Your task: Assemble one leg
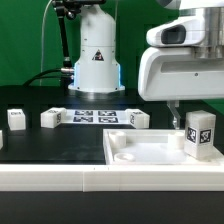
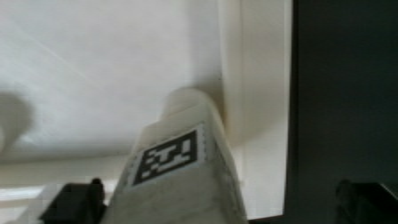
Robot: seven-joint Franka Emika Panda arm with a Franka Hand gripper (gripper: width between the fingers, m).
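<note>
While the gripper (image 2: 219, 203) hung over the panel (image 1: 140, 152), its jaws stood wide apart, with nothing clamped. From the wrist view the two dark fingers (image 2: 75, 203) showed on either side of the leg (image 2: 178, 150). Only the one on the wrist view's right had a clear gap to it; the other was right up against it. The leg stood upright on the panel, close to the panel's rim on the exterior view's right, where the white surface met the dark bench (image 1: 30, 145). Its black-and-white tag (image 1: 202, 135) faced the exterior camera. The wrist view caught another tag on the leg's face away from that camera, above its rounded foot. In the exterior view only one finger could be seen, pointing down just beside the leg on the exterior view's left. The other was hidden, and I could not tell from there whether the tips reached as low as the leg's top.

The panel lay flat near the bench's front edge, toward the front corner on the exterior view's right. Farther back, about mid-bench, lay the marker board (image 1: 95, 116). Three small white blocks (image 1: 50, 118) stood in line with it. Two were toward the bench's edge on the exterior view's left, and one was just beside the board on the exterior view's right. Behind the board, toward the back edge, rose the arm's base (image 1: 95, 55).
</note>
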